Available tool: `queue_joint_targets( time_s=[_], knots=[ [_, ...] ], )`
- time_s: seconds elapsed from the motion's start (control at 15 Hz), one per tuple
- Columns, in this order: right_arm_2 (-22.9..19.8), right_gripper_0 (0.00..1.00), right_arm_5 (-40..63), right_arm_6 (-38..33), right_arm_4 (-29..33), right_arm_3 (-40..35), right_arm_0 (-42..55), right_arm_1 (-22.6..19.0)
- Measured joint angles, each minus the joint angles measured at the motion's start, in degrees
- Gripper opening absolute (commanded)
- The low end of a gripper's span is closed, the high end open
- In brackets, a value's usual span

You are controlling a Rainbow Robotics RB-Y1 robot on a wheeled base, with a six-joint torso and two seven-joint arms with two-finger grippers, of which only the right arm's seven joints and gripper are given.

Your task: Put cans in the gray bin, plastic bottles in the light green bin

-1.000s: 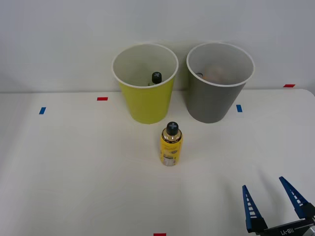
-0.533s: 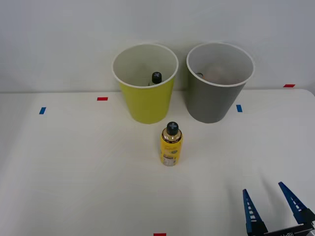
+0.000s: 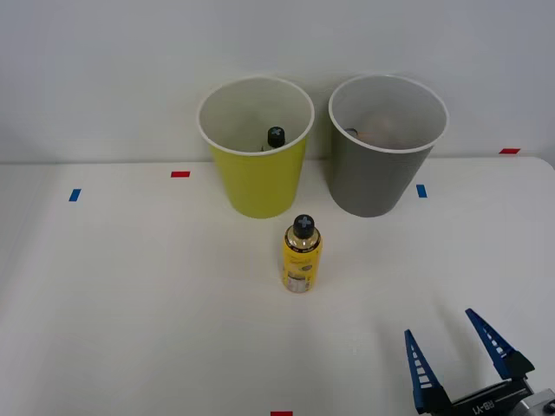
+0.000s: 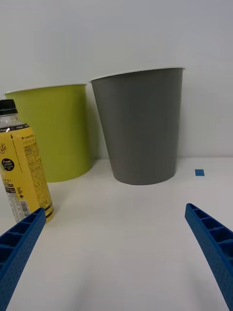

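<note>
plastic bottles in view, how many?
2. The yellow bottle stands upright on the table, in front of the light green bin. A second bottle sits inside that bin, black cap showing. More may be hidden lower down.

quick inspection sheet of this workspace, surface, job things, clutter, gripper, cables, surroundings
Surface: white table, with red and blue tape marks on it.
Job's things: yellow bottle upright on the table in front of the bins; light green bin holds a black-capped bottle; gray bin holds something rounded, too unclear to name.
Clutter: nothing seen.
Grippers: right gripper open, low near the table's front right, empty.
Cables: nothing seen.
Surroundings: plain white wall behind the bins.
</note>
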Motion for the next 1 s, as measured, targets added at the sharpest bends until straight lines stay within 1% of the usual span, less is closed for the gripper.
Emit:
queue_joint_targets(
  time_s=[0.13, 0.27, 0.4, 0.6, 1.0],
  knots=[
    [2.5, 1.0, 0.0, 2.7, -0.5, 0.0, -1.1, -0.3],
    [4.6, 1.0, 0.0, 3.2, -0.6, 0.0, -2.4, -1.0],
    [7.8, 0.99, 0.1, 3.4, -1.0, 0.0, -4.1, -2.0],
    [12.3, 0.99, 2.9, 3.7, -3.1, 0.0, -7.6, -2.7],
    [16.3, 0.99, 10.2, 3.9, -3.3, 0.0, -13.3, -3.3]
  ],
)
